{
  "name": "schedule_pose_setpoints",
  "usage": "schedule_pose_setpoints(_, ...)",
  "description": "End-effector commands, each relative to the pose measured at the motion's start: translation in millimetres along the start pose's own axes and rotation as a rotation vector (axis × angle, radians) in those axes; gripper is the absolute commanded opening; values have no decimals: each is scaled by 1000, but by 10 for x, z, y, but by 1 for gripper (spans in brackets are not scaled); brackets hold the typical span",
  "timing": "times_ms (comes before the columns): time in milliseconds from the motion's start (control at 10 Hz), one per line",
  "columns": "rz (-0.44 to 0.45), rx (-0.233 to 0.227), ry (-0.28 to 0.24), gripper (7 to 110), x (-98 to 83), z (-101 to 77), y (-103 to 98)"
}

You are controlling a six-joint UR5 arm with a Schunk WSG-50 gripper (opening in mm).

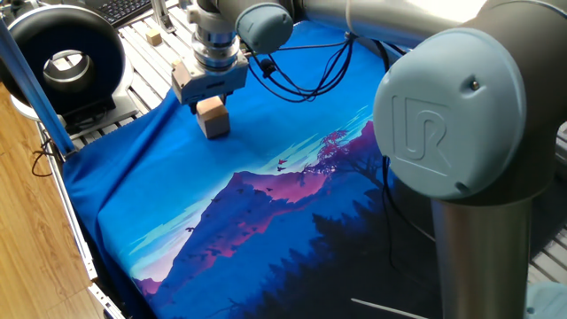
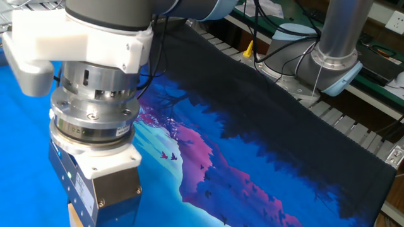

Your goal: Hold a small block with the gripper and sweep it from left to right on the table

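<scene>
The small block (image 1: 213, 119), a light tan wooden cube, rests on the blue mountain-print cloth of the table (image 1: 266, 221) near its far left corner. My gripper (image 1: 211, 99) stands upright over it, with its jaws shut on the block's upper part. In the other fixed view the gripper's grey body (image 2: 95, 180) fills the lower left, its jaws are out of frame, and only a tan sliver of the block (image 2: 74, 217) shows at the bottom edge.
A black ring-shaped device (image 1: 60, 55) and a much smaller wooden cube (image 1: 154, 36) sit on the bare slats beyond the cloth's left edge. Black cables (image 1: 301, 71) trail from the gripper. The arm's big grey joint (image 1: 452, 115) looms at the right. The arm's base (image 2: 334, 53) stands on the table's slats, beside the cloth.
</scene>
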State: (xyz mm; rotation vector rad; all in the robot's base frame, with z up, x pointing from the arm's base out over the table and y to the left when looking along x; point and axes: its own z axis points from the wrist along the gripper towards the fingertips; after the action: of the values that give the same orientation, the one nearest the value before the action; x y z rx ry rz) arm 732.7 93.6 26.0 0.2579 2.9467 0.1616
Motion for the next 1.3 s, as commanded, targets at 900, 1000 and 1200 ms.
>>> schedule_pose_setpoints(900,-76,38,97,22,86,-438,-449)
schedule_pose_setpoints(1000,-89,63,104,22,102,-464,-531)
schedule_pose_setpoints(1200,-103,69,59,22,-12,-482,-534)
